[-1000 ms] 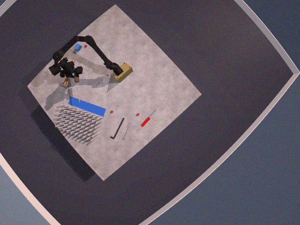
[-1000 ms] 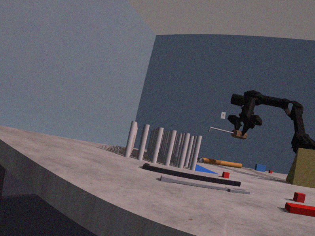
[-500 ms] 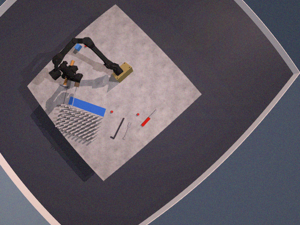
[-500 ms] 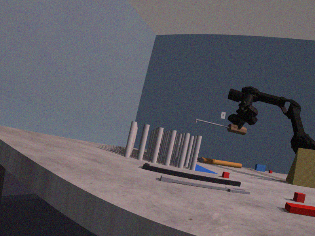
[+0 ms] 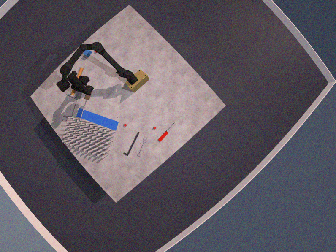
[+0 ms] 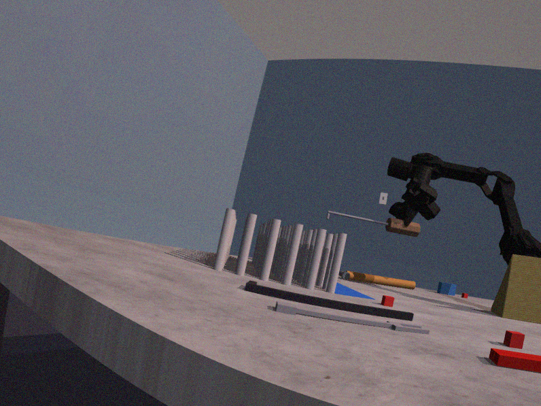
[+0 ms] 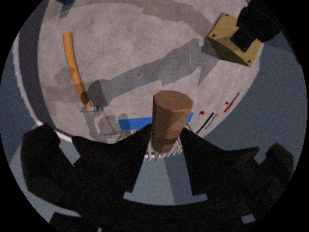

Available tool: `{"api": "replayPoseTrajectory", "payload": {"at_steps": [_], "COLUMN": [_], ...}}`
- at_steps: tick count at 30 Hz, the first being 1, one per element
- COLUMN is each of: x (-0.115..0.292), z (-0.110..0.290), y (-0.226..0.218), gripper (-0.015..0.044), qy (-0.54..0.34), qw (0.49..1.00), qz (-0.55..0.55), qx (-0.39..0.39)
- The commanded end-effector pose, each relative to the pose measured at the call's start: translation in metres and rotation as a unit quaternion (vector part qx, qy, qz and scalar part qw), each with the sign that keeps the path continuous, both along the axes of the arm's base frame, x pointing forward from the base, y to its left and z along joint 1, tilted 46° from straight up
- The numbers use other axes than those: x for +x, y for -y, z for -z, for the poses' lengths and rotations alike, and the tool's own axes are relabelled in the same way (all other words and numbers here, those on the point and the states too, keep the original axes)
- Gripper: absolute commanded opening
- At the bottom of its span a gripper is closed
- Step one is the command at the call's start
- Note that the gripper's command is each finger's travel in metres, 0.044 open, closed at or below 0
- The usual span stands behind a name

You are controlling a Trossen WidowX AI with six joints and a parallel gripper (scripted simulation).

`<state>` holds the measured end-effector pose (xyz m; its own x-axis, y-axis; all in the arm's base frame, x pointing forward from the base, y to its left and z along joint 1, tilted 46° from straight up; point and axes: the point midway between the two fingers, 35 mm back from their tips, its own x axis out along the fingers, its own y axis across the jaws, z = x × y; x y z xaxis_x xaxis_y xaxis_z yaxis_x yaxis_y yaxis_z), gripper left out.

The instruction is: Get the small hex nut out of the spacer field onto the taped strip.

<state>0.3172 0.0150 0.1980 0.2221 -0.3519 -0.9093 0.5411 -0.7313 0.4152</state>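
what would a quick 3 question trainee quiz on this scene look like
1. True or false: the hook tool is lying flat on the table.
2. Which thing lies nearest the black L-shaped bar? A) blue cube B) grey flat wrench C) tan arm base
3. Fill in: the hook's thin metal shaft points toward the standing ____.

Key
1. False. The gripper has its jaws shut on the brown handle and carries the tool in the air.
2. B. The wrench lies right beside the bar.
3. Spacers. The bent tip hangs above them, not yet down among them.
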Motion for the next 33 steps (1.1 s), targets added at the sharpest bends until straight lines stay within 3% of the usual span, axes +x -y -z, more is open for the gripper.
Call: {"api": "replayPoseTrajectory", "payload": {"at_steps": [1, 21, 33], "x": [0.004, 0.007, 0.01], "z": [0.014, 0.09, 0.093], "y": [0.011, 0.092, 0.092], "gripper": [0.0, 0.0, 0.0], "qy": [-0.002, 0.002, 0.003], "qw": [1.0, 1.0, 1.0], "qz": [-0.004, -0.006, -0.007], "qx": [0.004, -0.001, -0.002]}}
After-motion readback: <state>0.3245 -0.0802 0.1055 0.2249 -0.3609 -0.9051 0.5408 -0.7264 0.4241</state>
